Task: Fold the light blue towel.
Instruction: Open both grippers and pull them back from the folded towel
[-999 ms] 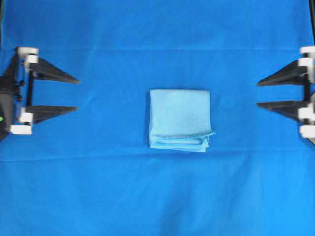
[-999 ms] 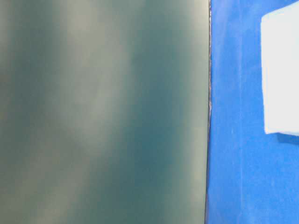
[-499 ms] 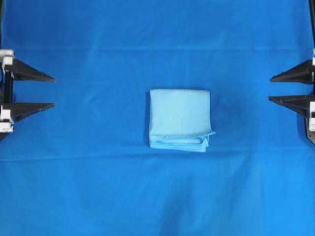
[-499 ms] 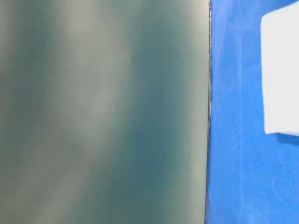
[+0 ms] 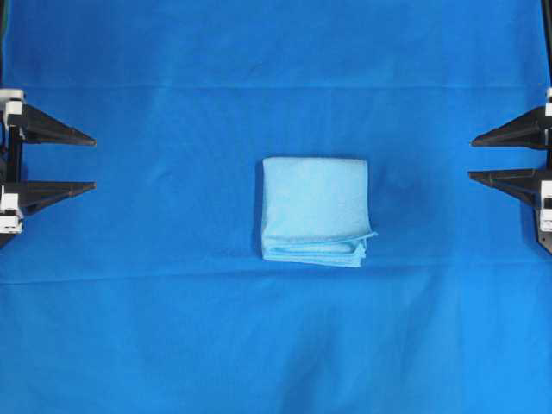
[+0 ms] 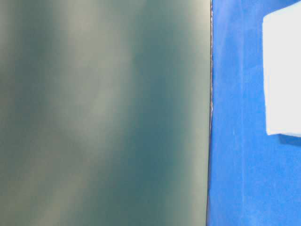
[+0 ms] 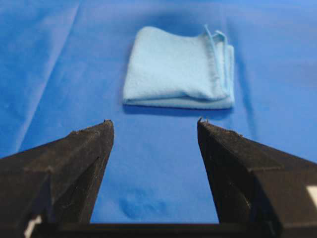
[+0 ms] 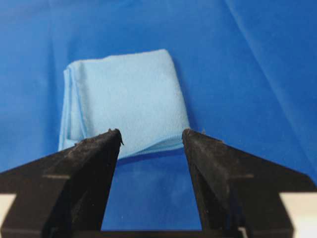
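Overhead: light blue towel point(image 5: 315, 210) lies folded into a compact near-square at mid-bench, layered edges stacked along its lower side, one corner poking out at lower right. Royal-blue covering point(image 5: 276, 345) spreads over the whole bench, faint crease lines across it. Left pincer point(image 5: 93, 160) at the far left edge, right pincer point(image 5: 471, 158) at the far right edge; both stand wide, nothing between the fingers, both well apart from the towel. Table-level: mostly a blurred grey-green surface point(image 6: 103, 113) filling the left part (cannot tell what it is); blue covering point(image 6: 235, 141) at right, and a pale block point(image 6: 282, 70) at the right edge, probably the towel, too washed out to be sure. Left wrist: left pincer point(image 7: 154, 121) wide and empty, towel point(image 7: 173, 69) ahead of it on the covering, loose hems at its right side, not touching the fingers. Right wrist: right pincer point(image 8: 151, 131) wide and empty, towel point(image 8: 124, 96) beyond the tips, stacked edges at its left side.
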